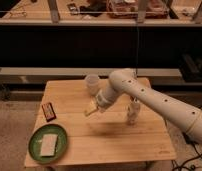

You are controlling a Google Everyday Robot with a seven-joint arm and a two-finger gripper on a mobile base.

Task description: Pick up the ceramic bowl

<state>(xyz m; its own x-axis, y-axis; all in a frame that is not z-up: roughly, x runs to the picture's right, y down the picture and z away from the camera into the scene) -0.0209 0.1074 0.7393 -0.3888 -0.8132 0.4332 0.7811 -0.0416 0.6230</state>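
The ceramic bowl (48, 143) is a wide, shallow green dish with a darker rim at the table's front left corner. A pale rectangular item lies in it. My gripper (91, 109) hangs from the white arm above the middle of the wooden table (109, 135), up and to the right of the bowl and well apart from it. It is just below the tall white cup (92, 83).
A small dark packet with red edging (48, 111) lies at the table's left edge, behind the bowl. A pale bottle-like object (132, 112) stands at the right, under my arm. Dark shelving with a cluttered top runs behind the table.
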